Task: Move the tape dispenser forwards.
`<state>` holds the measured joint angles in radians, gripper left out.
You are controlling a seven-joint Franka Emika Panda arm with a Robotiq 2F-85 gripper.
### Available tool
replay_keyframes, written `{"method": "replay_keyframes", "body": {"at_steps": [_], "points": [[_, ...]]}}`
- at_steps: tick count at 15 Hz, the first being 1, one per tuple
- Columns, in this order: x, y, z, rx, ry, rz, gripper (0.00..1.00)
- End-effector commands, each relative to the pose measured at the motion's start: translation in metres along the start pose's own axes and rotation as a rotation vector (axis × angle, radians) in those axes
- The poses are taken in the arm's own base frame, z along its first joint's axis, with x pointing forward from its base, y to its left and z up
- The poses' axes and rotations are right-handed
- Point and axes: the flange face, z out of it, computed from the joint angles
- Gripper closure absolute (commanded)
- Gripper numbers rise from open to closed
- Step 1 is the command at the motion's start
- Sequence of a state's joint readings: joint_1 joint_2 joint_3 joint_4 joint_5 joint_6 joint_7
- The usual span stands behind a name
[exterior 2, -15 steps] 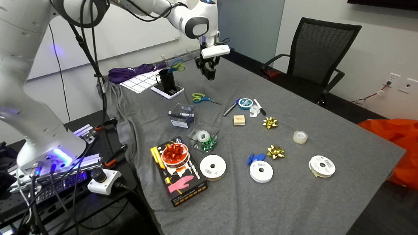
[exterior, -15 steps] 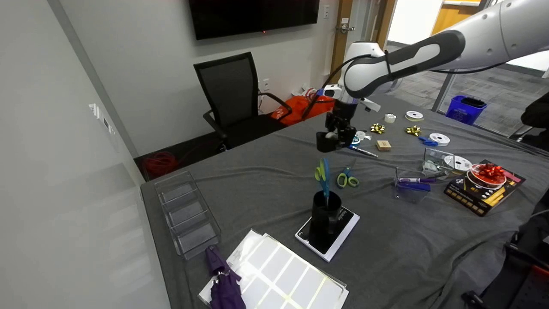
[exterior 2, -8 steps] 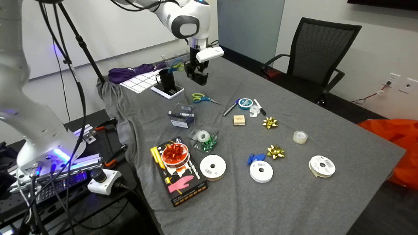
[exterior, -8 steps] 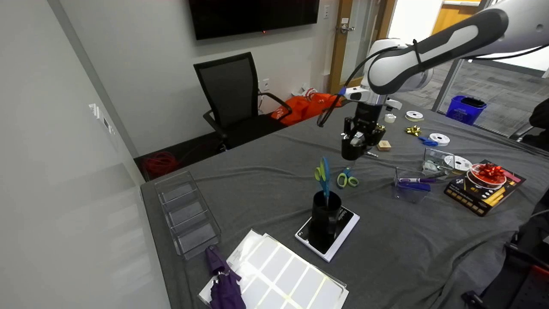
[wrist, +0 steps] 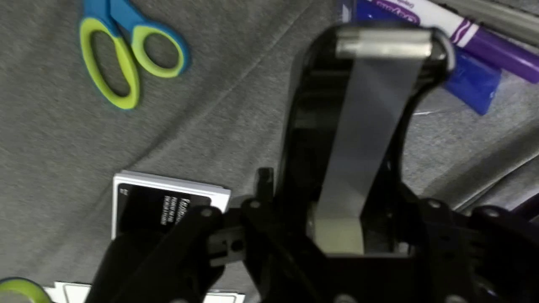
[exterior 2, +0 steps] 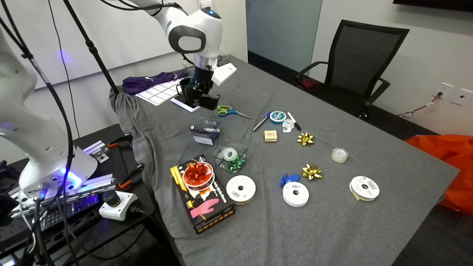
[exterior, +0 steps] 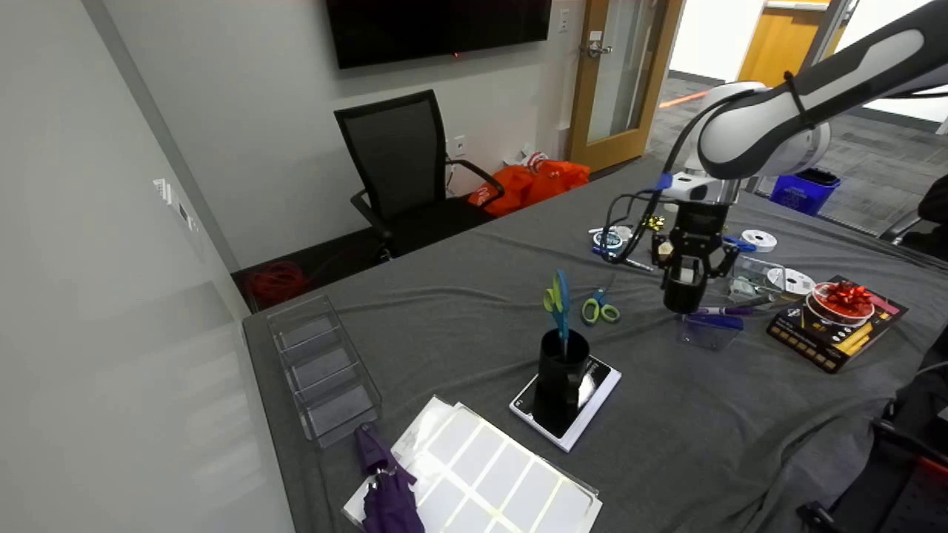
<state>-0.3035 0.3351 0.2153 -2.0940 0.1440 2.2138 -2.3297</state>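
Gripper (exterior: pixel 692 268) clamps the tape dispenser (wrist: pixel 358 134), 2 jaws parted only by its body! | It's aloft, inside the robot-side edge of the counter (exterior 2: pixel 332 225) | Carry level, clear the marker bin (exterior: pixel 708 339), lower base-first, release on contact

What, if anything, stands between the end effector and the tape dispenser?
Nothing visible: the end effector grips the tape dispenser directly, holding it in the air. In both exterior views a clear container appears just below it, so lowering it there might cause contact.
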Motion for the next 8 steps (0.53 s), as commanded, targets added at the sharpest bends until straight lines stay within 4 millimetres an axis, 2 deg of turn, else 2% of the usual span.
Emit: {"method": "replay_keyframes", "body": {"at_steps": [1,3,4,7,8], "points": [[0.017,-0.037,0.005,-0.014,-0.005,-0.196,0.64],[0.021,-0.047,0.013,-0.023,-0.005,-0.303,0.64],[0.047,-0.017,0.014,-0.011,-0.021,-0.333,0.64],[0.073,0.012,0.024,-0.029,-0.044,-0.445,0.64],[0.080,0.016,0.026,-0.043,-0.056,-0.502,0.64]]}}
